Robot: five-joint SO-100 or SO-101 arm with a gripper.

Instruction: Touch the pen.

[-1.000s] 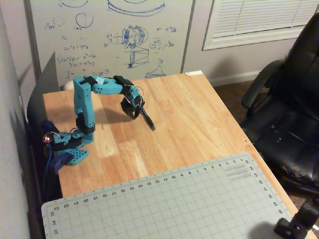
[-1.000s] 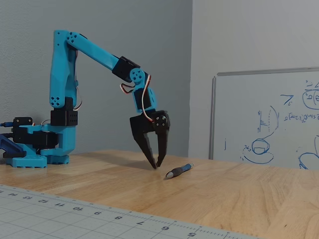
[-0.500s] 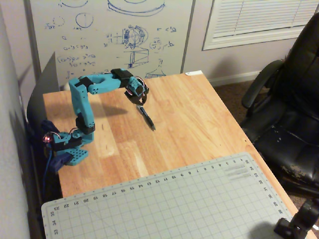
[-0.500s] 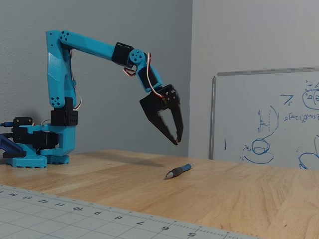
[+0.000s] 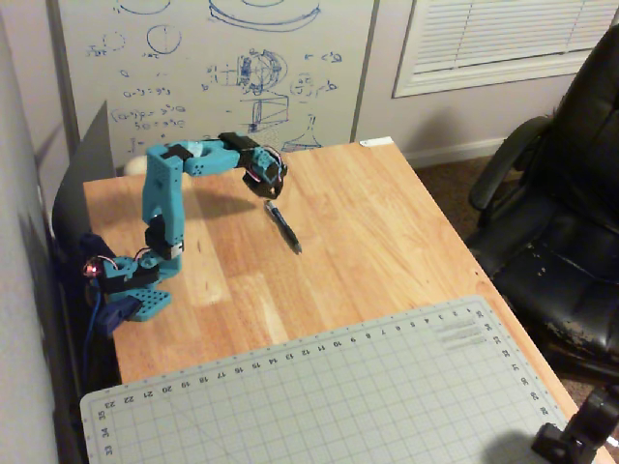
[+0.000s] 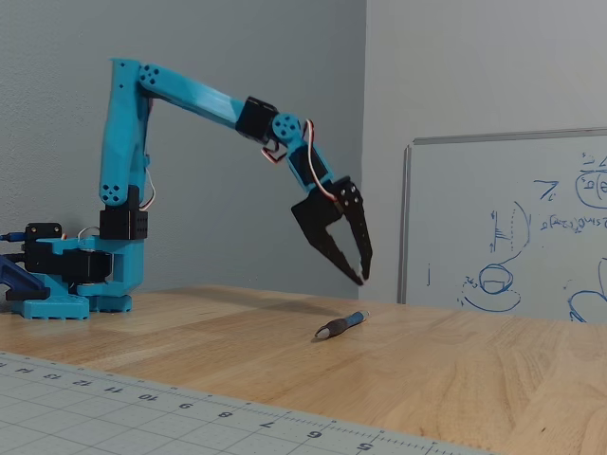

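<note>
The arm [image 6: 180,90] is bright teal with black joints, ending in a black gripper [image 6: 360,277]; below its tips lies the pen [image 6: 341,325], dark blue with a grey tip; the table [image 5: 387,242] under it is honey-toned wood. Well away from the gripper, a pale grey-green cutting mat [image 5: 338,396] carries a fine grid

Wooden surface [image 5: 387,242], light butcher-block grain, fills middle of high fixed view. Grey-green cutting mat [image 5: 329,396] with grid and numbered ruler edge lies at near end of surface; its edge also runs along bottom of low fixed view [image 6: 142,403]. Whiteboard [image 5: 213,68] with blue marker sketches leans against wall behind surface; visible at right in low view [image 6: 512,227]. Black office chair [image 5: 561,213] stands right of surface. White window blinds [image 5: 493,39] upper right.
</note>
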